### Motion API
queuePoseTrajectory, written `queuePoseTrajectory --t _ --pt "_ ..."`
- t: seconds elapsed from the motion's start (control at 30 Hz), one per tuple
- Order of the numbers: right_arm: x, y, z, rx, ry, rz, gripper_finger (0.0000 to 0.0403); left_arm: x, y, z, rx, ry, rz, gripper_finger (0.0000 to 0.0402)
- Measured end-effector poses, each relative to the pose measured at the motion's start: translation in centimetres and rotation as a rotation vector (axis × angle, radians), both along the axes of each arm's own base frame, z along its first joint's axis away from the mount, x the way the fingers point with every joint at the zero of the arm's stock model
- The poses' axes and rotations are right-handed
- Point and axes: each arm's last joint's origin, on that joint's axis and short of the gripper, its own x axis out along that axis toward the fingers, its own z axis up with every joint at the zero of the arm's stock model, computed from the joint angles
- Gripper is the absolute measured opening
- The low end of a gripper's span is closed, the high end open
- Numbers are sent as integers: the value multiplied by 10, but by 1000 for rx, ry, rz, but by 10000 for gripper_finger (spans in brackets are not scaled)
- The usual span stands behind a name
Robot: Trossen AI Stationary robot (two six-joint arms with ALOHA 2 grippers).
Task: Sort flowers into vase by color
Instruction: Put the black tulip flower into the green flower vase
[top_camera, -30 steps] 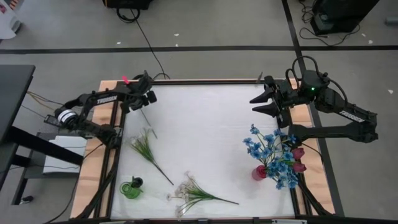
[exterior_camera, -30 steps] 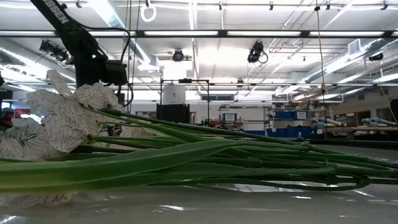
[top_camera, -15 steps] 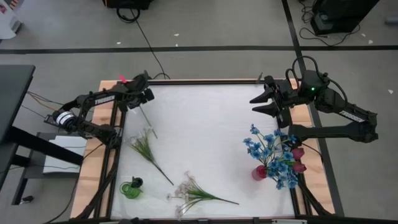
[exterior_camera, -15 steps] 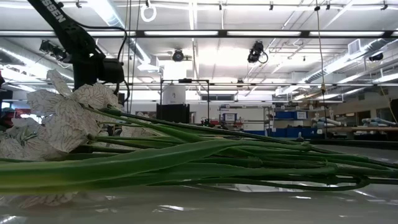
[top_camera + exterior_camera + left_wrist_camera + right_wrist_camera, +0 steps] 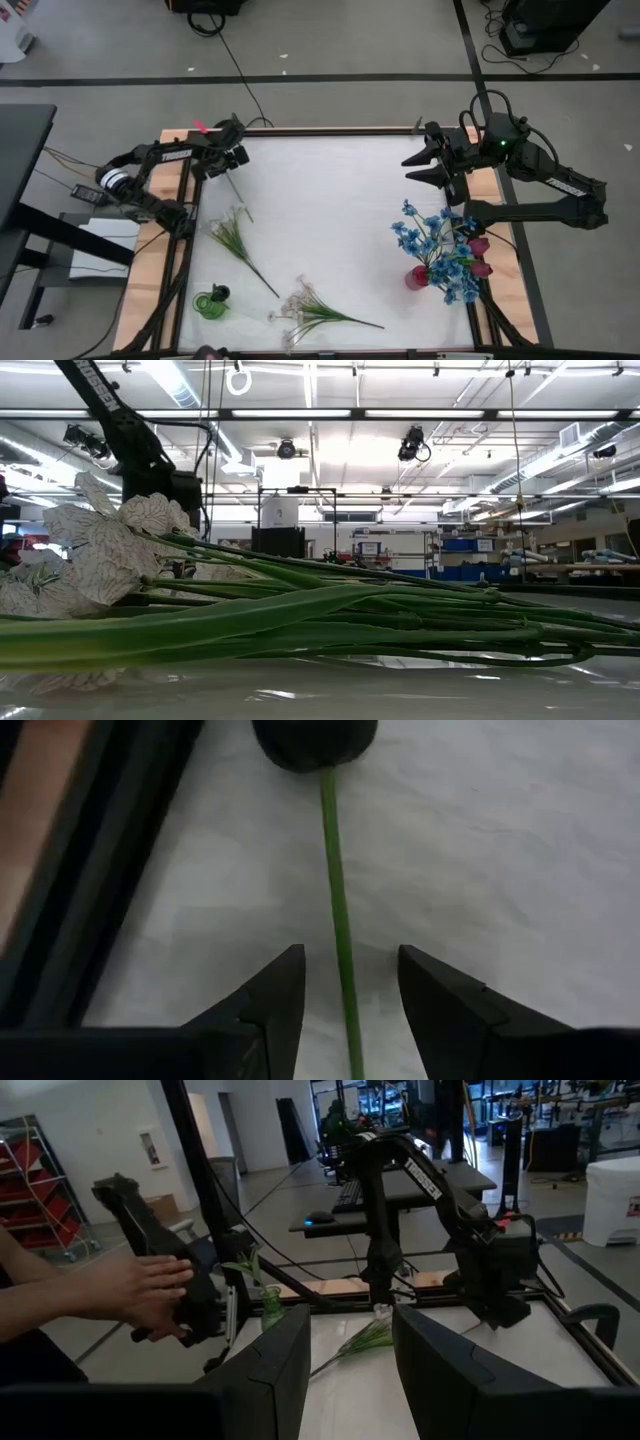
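Landmark: the red vase (image 5: 416, 277), on the table (image 5: 330, 190) by its right edge, already holding blue flowers (image 5: 437, 252) and red tulips (image 5: 480, 256).

Left gripper (image 5: 232, 160): well apart from the red vase, at the table's far left corner. Its jaws stand open, one on each side of a thin green stem (image 5: 336, 910) without touching it.

Dark bud (image 5: 314, 740): lies on the table just ahead of the left jaws, at the end of that stem. It is not lifted.

Right gripper (image 5: 421, 166): waits above the table behind the red vase, jaws open and empty.

Green vase (image 5: 211, 302): across the table from the red vase, near the front left corner.

Other loose flowers: a green-stemmed sprig (image 5: 236, 240) lies beside the green vase; a white spray (image 5: 305, 312) lies at the front edge, between the two vases.

Person: a hand (image 5: 145, 1293) shows beyond the table's left side, in the right wrist view.

Handling: the flower looks light, with a thin, bendy stem and a heavier head, so it would likely droop and swing.

Where to grip: probably on the stem a little below the bud, not on the soft head.
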Motion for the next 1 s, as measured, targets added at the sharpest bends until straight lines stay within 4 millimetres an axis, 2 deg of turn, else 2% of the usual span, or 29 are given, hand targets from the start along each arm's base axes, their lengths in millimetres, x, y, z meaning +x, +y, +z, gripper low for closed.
queuePoseTrajectory --t 0.17,0.27,0.37,0.53,0.6,0.8,1.0 --pt "0 0 0 0 1 0 151 4 4 -7 -8 17 -44 165" --pt "0 0 0 0 0 0 151 4 5 -8 -2 21 -79 147" --pt "0 0 0 0 0 0 151 5 5 -6 7 20 -124 112" --pt "0 0 0 0 0 0 151 4 4 1 41 -7 -133 29" --pt "0 0 0 0 0 0 151 4 4 6 66 -21 -137 11" --pt "0 0 0 0 0 0 151 3 -6 27 115 -41 -272 10" --pt "0 0 0 0 0 -1 151 0 -34 55 147 -69 -396 8"
